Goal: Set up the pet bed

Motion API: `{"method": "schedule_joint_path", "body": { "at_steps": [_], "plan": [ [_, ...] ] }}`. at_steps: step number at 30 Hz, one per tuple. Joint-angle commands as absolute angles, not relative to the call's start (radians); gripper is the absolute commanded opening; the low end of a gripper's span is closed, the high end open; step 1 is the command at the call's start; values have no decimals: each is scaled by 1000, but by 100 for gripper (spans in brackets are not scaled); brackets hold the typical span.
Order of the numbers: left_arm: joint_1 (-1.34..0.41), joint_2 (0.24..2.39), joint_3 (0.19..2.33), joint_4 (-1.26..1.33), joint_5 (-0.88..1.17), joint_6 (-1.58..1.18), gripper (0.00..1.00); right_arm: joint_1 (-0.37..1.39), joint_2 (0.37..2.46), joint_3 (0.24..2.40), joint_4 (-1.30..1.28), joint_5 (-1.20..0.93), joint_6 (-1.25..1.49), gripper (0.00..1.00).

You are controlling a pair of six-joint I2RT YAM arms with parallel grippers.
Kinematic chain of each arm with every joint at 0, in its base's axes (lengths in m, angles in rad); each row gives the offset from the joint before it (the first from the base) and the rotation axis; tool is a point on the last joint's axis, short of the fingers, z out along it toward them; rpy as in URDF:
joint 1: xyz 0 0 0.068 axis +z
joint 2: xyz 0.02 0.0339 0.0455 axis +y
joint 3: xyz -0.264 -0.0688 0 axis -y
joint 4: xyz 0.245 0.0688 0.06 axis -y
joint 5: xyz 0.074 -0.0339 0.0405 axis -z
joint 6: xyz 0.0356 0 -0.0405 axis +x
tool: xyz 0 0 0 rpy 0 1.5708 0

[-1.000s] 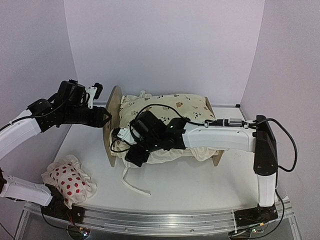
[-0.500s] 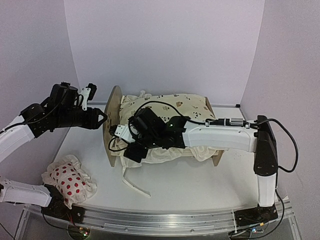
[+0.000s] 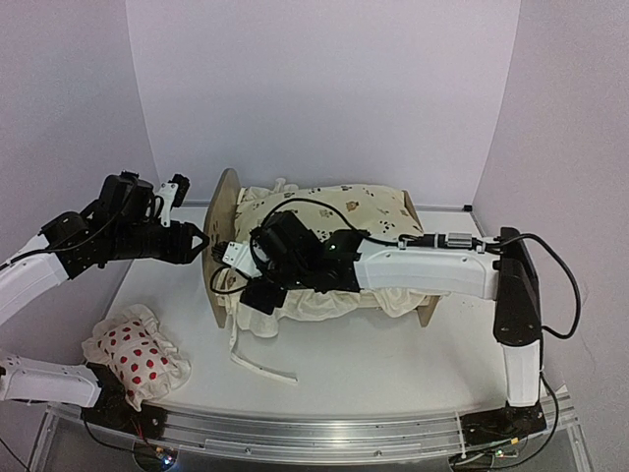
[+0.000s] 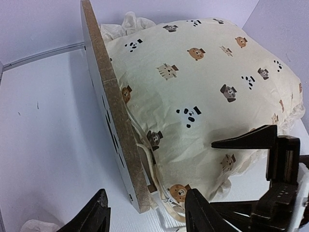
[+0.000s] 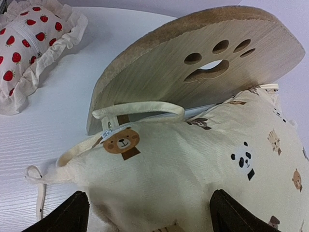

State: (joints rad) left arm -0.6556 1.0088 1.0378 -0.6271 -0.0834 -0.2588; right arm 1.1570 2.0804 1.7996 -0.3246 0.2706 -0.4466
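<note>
Right wrist | pet bed [image 5: 154, 77], paw-print cutout [image 5: 215, 65] | right hand [image 5: 152, 212] apart | left hand [image 4: 146, 195] apart

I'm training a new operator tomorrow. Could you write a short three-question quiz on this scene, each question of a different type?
1. True or false: the cream animal-print cushion lies on the small light-wood pet bed frame.
2. Where is the small white frilled pillow with red spots? A: on the bed. B: on the white table, apart from the bed. C: in the right gripper.
3. What shape is cut through the bed's rounded wooden headboard?
Key: 1 true; 2 B; 3 a paw print.
</note>
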Motion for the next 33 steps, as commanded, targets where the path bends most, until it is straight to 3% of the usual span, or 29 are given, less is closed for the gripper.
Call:
{"method": "schedule_joint_path", "body": {
  "at_steps": [1,13,19,29,33],
  "plan": [
    [-654,989,1043,-604,-105,-253,53,1155,2129,1837,-307,297,-451,79],
    [-653,992,1045,-592,-102,-258,51,1154,2170,1830,-308,290,-441,52],
    [-653,998,1051,-588,-94,-262,49,1154,2168,1851,-308,313,-466,19],
    [-653,1053,1081,-565,-90,-269,47,1111,2120,1925,-254,363,-458,1],
    [-653,1063,1077,-552,-77,-282,46,1089,2117,1971,-234,349,-446,0]
  ]
}}
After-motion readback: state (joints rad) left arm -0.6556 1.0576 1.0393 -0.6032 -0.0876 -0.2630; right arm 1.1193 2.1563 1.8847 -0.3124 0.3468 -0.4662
